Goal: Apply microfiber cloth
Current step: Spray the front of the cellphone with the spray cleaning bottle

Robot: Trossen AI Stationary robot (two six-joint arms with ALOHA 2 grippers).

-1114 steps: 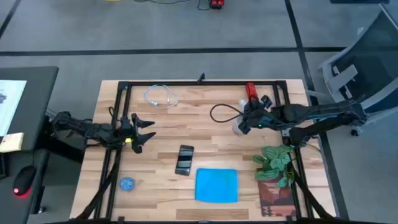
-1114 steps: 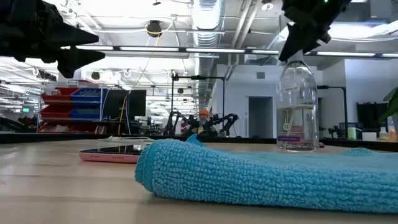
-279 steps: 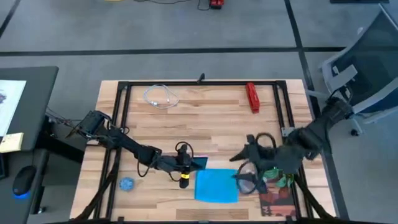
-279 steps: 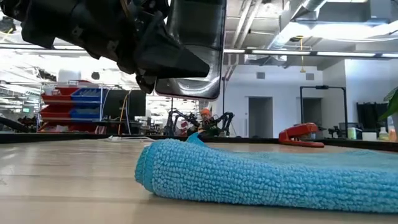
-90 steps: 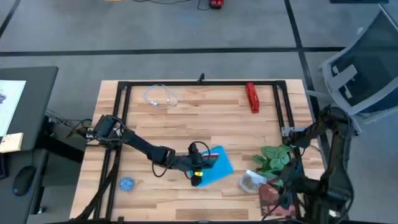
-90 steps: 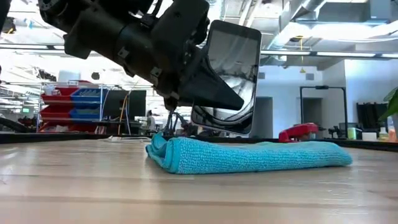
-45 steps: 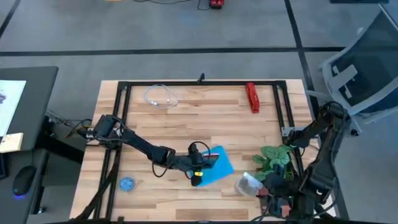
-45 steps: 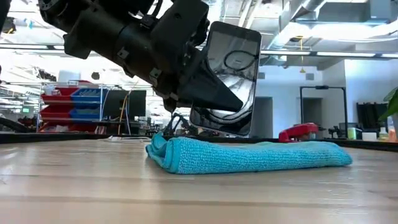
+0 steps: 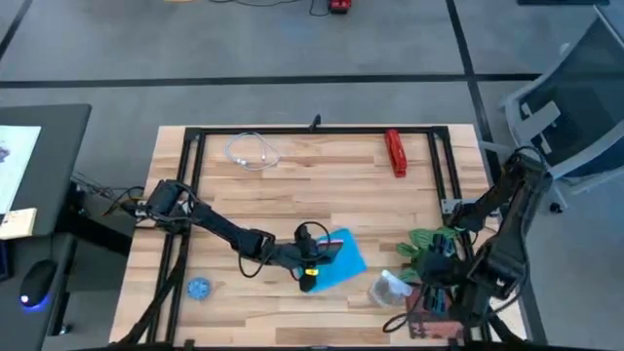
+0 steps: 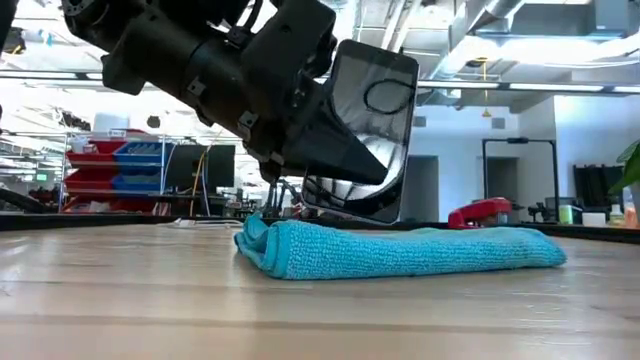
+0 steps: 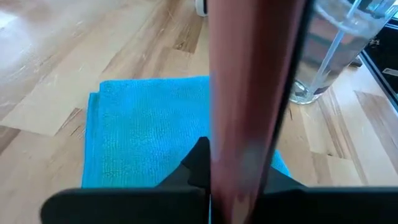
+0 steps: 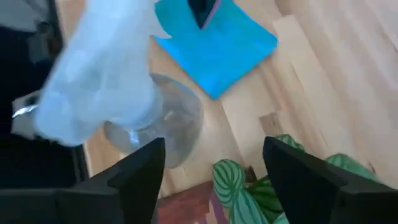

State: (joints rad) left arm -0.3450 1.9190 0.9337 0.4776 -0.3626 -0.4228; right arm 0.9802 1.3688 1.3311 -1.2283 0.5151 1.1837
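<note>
The sky-blue microfiber cloth (image 9: pixel 348 261) (image 10: pixel 420 250) (image 11: pixel 143 130) lies folded flat on the table near its front middle. My left gripper (image 9: pixel 310 263) (image 11: pixel 236 186) is shut on a black smartphone in a pink case (image 10: pixel 365 130) (image 11: pixel 249 93), held on end over the cloth's left part. Whether the phone's lower end touches the cloth I cannot tell. My right gripper (image 9: pixel 419 292) (image 12: pixel 213 149) stands open at the front right. A clear bottle (image 9: pixel 387 290) (image 12: pixel 118 87) stands on its base just ahead of the right fingers. My left gripper pinches the smartphone by its two flat faces, one finger (image 10: pixel 340 150) lying on the glass face (image 10: pixel 385 115). The fingers come in about level from the table's left, across the phone's long side. The phone stands on end, tipped a little, its lower end (image 10: pixel 345 212) right above the cloth.
A potted plant (image 9: pixel 434 249) stands on a brown board (image 9: pixel 429 317) at the front right, close to my right arm. A red stapler (image 9: pixel 395 153) and a coiled white cable (image 9: pixel 252 151) lie at the back. A small blue disc (image 9: pixel 199 288) lies at the front left.
My right arm has swung in from the table's right edge toward the bottle, and the bottle has shifted slightly toward the left. The phone in my left gripper has tipped a little, its lower end going toward the left. The cloth has stayed where it was.
</note>
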